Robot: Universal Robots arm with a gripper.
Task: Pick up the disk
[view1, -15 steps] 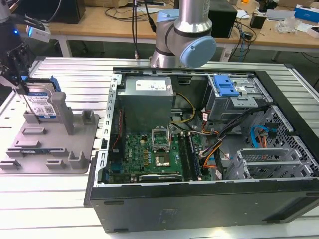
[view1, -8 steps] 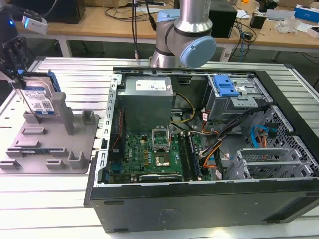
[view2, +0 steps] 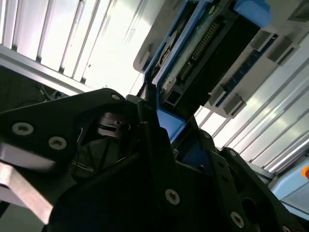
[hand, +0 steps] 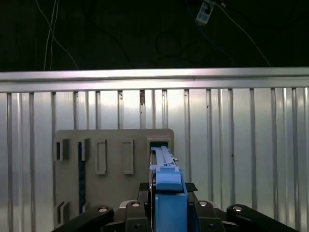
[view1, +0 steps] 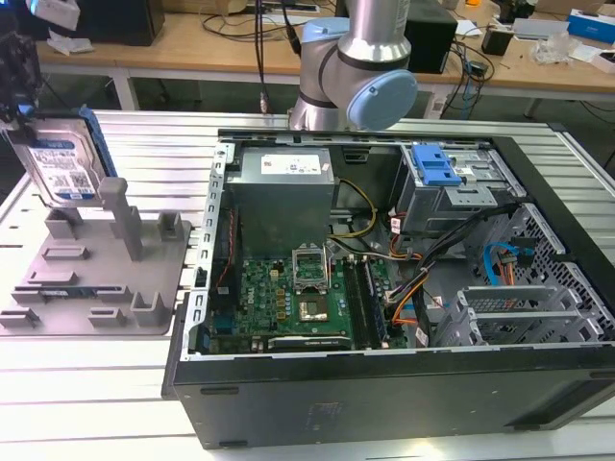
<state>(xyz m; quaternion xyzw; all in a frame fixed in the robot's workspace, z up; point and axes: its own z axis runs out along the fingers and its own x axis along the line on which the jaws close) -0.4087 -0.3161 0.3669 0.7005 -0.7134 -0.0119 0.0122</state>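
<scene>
Disk (view1: 63,168) is standing on edge above the grey tray (view1: 96,279) at the exterior view's left, label facing out. Hand (hand: 169,212) is closing on its blue frame, gripping the narrow edge so it is lifting clear of the tray's posts.

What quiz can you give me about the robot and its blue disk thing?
1. True or false: the disk lies flat inside the computer case.
2. What grips the disk by its blue frame? A) the end effector B) a person's hand C) nothing
3. What colour is the fixture tray with the upright posts?

Key: 1 false, it stands upright, outside the case. 2 A. 3 grey.
</scene>
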